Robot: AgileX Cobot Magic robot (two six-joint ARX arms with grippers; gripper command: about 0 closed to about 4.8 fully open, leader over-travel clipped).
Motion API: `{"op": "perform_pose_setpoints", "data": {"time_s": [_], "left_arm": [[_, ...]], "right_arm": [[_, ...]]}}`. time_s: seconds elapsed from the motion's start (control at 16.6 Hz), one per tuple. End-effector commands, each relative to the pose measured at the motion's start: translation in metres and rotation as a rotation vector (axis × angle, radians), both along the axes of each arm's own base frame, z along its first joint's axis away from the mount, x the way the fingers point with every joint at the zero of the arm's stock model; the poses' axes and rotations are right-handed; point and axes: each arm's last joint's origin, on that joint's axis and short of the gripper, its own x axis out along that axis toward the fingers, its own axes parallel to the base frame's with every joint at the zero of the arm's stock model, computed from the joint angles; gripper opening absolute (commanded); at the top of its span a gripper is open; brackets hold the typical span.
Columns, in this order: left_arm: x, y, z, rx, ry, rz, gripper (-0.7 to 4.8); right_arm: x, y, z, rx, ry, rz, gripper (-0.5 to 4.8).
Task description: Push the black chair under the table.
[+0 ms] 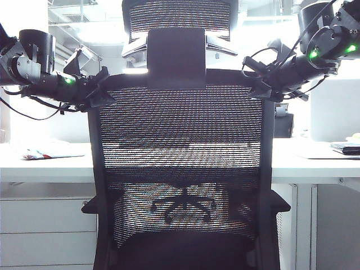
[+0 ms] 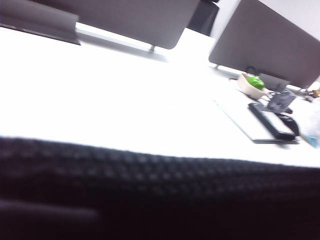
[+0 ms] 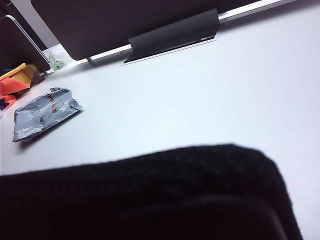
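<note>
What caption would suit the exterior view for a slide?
Left gripper and right gripper at the top corners of the black chair, facing the table.

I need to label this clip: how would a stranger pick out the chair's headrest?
Find the black chair filling the middle, before the white table. Atop its mesh back, between left tool and right tool, a solid black bracket carries the smaller mesh headrest.

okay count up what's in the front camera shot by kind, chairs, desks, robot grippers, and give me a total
Black chair: 1
Table: 1
Grippers: 2, the left gripper and the right gripper, one at each top corner of the chair's back
Total: 4
</note>
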Motion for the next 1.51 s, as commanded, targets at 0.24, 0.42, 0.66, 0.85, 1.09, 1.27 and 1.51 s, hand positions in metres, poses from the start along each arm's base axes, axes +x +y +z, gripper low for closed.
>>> {"op": "perform_pose_setpoints", "data": {"time_s": [0.24, 0.42, 0.66, 0.85, 1.09, 1.27, 1.51], "left_arm": [[-0.015, 0.002, 0.024, -0.075, 0.012, -0.155, -0.06], [-0.054, 0.0, 0.041, -0.067, 0.002, -0.151, -0.06], [-0.129, 0.004, 0.045, -0.063, 0.015, -0.105, -0.06], [-0.192, 0.009, 0.045, -0.052, -0.034, -0.037, -0.06], [-0.264, 0.015, 0.047, -0.062, -0.178, 0.092, -0.06], [-0.281, 0.015, 0.053, -0.061, -0.213, 0.036, -0.05], [-0.286, 0.013, 0.056, -0.055, -0.233, -0.026, -0.05]], "right_arm": [[-0.017, -0.003, 0.043, 0.041, -0.058, 0.002, -0.06], [-0.055, 0.0, 0.039, 0.03, -0.026, 0.021, -0.06], [-0.131, -0.008, 0.035, 0.042, -0.021, 0.009, -0.06], [-0.185, -0.019, 0.044, 0.065, -0.093, -0.007, -0.06], [-0.246, -0.033, 0.055, 0.08, -0.217, -0.072, -0.06], [-0.272, -0.038, 0.063, 0.086, -0.241, -0.071, -0.05], [-0.293, -0.042, 0.071, 0.096, -0.283, -0.07, -0.05]]}}
